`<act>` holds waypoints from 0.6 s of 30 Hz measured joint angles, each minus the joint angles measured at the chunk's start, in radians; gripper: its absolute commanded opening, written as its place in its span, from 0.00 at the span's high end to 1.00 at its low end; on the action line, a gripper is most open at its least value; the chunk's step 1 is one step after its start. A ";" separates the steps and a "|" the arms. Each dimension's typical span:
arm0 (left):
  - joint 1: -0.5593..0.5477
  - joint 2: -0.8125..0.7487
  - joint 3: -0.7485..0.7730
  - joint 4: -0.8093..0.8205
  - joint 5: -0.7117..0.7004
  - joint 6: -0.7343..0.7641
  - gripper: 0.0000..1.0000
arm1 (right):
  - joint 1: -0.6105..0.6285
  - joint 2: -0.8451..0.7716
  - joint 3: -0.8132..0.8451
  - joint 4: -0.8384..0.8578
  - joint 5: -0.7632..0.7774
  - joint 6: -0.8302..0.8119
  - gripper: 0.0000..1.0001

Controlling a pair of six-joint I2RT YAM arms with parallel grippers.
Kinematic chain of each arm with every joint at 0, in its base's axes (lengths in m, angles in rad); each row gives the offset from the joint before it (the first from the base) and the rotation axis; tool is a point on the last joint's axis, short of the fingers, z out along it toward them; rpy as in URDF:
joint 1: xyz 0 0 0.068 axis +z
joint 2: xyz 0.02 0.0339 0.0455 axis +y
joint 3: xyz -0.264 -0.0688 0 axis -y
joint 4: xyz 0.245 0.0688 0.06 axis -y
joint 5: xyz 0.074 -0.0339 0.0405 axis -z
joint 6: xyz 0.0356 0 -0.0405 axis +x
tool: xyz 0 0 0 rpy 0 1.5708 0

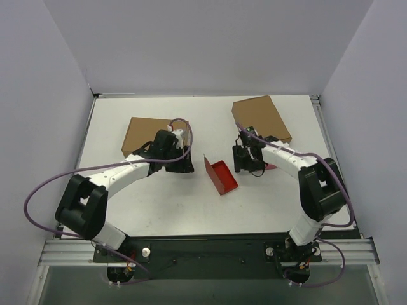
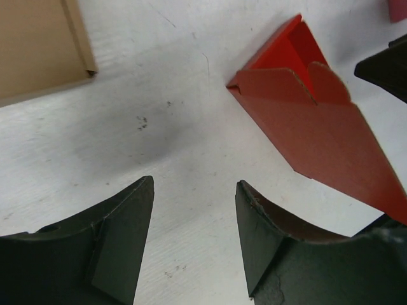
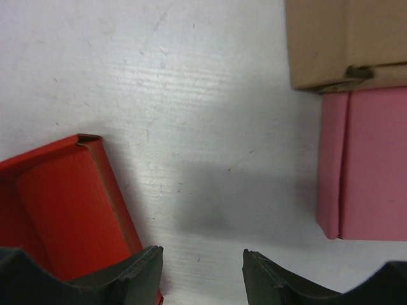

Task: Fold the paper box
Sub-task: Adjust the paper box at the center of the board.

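Note:
The red paper box (image 1: 220, 176) lies on the white table between the two arms, partly folded, with one wall standing along its left side. In the left wrist view the paper box (image 2: 318, 121) lies to the upper right, a flap with a rounded tab standing open beside it. In the right wrist view the paper box (image 3: 63, 210) is at the lower left, beside the left finger. My left gripper (image 1: 180, 166) (image 2: 194, 241) is open and empty over bare table. My right gripper (image 1: 247, 168) (image 3: 202, 279) is open and empty, just right of the box.
A brown cardboard box (image 1: 143, 135) lies behind the left gripper, its corner in the left wrist view (image 2: 38, 51). Another brown box (image 1: 261, 117) lies at the back right (image 3: 346, 41). A small pink box (image 3: 365, 165) lies right of the right gripper, mostly hidden in the top view.

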 measured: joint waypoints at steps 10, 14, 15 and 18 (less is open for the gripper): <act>-0.061 0.332 0.121 0.115 0.105 -0.053 0.37 | 0.048 0.094 -0.010 -0.039 -0.178 -0.054 0.48; -0.061 0.415 0.210 0.182 0.135 -0.058 0.37 | 0.142 0.049 -0.043 -0.042 -0.280 -0.116 0.48; -0.061 0.427 0.227 0.204 0.147 -0.057 0.37 | 0.169 0.030 -0.051 -0.043 -0.305 -0.128 0.48; -0.060 0.444 0.269 0.250 0.176 -0.045 0.37 | 0.223 -0.038 -0.076 -0.043 -0.359 -0.142 0.46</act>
